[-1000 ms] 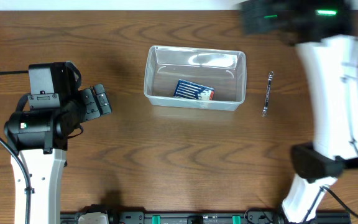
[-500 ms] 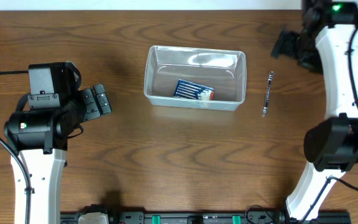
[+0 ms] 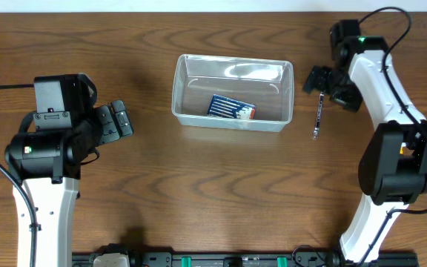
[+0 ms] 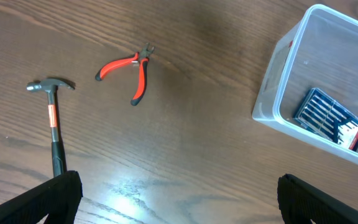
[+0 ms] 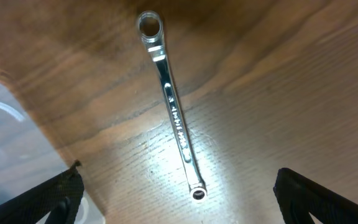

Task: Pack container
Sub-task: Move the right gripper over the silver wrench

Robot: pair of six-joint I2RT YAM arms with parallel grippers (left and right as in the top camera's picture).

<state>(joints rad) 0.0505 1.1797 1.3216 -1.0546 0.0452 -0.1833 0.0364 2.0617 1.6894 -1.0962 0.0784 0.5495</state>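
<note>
Dark wood-grain table (image 3: 221, 193) holds container (image 3: 178, 89), wrench (image 3: 319, 115), pliers (image 4: 143, 71), hammer (image 4: 53, 124).

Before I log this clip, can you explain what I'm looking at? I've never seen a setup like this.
Two robot arms work at a brown wooden table. One picture looks straight down; the other two come from a camera on each wrist. A clear plastic rectangular tub sits mid-table, holding a flat blue pack. The right gripper, open, hovers over a slim silver wrench beside the tub. The left gripper, open too, looks at a black-handled hammer and red-handled pliers. Neither holds anything.
</note>
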